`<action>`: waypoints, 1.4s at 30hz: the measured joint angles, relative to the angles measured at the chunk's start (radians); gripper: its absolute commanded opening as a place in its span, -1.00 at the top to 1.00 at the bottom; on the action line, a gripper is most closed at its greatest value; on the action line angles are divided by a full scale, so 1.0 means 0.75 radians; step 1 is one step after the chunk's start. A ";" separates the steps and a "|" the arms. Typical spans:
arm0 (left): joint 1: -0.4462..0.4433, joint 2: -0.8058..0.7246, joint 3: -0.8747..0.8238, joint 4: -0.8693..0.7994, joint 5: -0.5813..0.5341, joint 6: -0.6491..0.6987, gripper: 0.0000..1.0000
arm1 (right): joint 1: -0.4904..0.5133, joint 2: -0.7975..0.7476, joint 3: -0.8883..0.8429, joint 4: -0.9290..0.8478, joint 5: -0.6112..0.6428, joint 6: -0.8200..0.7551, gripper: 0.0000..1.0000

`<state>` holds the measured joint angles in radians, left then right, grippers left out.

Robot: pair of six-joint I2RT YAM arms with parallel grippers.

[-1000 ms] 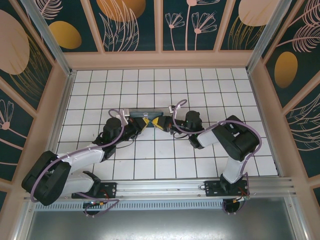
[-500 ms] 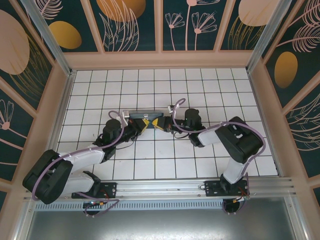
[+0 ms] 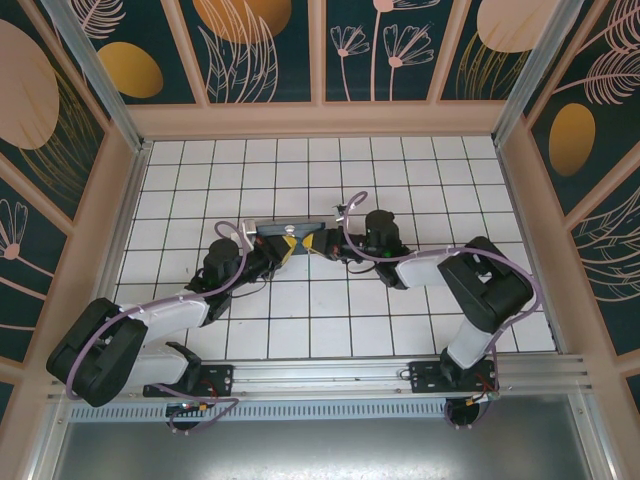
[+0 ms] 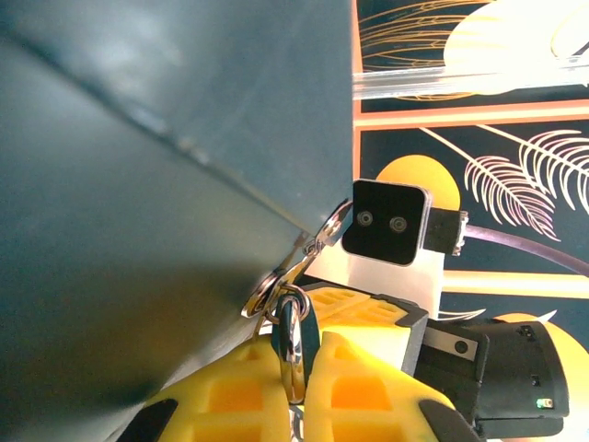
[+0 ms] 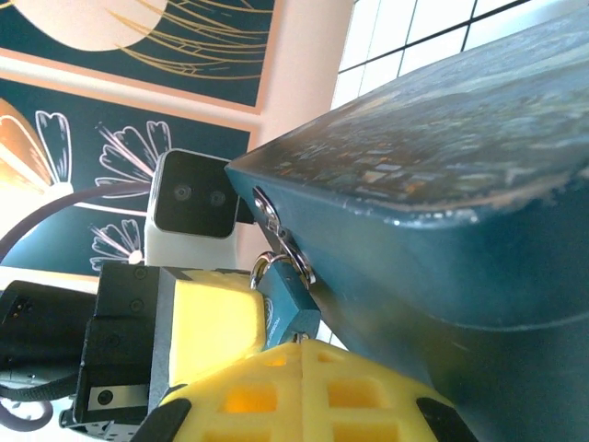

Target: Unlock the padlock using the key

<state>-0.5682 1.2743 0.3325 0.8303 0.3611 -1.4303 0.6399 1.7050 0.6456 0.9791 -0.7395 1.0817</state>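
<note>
While the left gripper clamps the padlock, the right gripper, fingers together, sits just under it, perhaps holding the key; the shackle is not yet open, looped through the box latch beyond.

Left arm is folded back at the elbow, with the forearm run forward and to the right and the wrist laid low. Right arm is bent the mirror way, its forearm carried left. Left gripper and right gripper are brought nose to nose, just beside each other. On the left wrist view the left gripper's yellow fingers are seen closed on the padlock. On the right wrist view the right gripper's fingers are drawn together to a thin seam; whether anything is pinched there cannot be told.
</note>
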 measured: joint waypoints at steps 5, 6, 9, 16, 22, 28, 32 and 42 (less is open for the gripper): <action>0.000 0.001 -0.001 0.004 -0.009 0.001 1.00 | -0.026 0.133 -0.009 0.279 -0.088 0.202 1.00; 0.000 0.001 -0.002 0.006 -0.009 0.001 1.00 | -0.029 0.154 -0.009 0.321 -0.100 0.235 1.00; 0.000 0.001 -0.002 0.019 -0.008 0.002 1.00 | -0.042 0.217 -0.009 0.465 -0.133 0.347 1.00; 0.000 0.001 -0.003 0.046 0.000 0.008 1.00 | -0.058 0.267 -0.007 0.605 -0.175 0.460 1.00; 0.000 0.001 -0.016 0.054 -0.017 0.009 1.00 | -0.053 0.167 0.056 0.250 -0.199 0.231 1.00; 0.001 0.001 -0.022 0.077 -0.055 -0.008 1.00 | -0.032 0.057 0.160 -0.169 -0.151 -0.075 1.00; 0.001 0.010 -0.030 0.076 -0.054 -0.018 1.00 | -0.029 0.061 0.163 -0.197 -0.150 -0.109 1.00; 0.008 0.012 -0.057 0.114 -0.098 -0.051 1.00 | -0.015 0.157 0.174 -0.020 -0.156 0.013 1.00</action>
<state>-0.5625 1.2831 0.2893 0.9161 0.2878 -1.4689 0.6289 1.8229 0.7765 0.9642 -0.8566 1.0916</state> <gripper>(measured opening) 0.080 0.049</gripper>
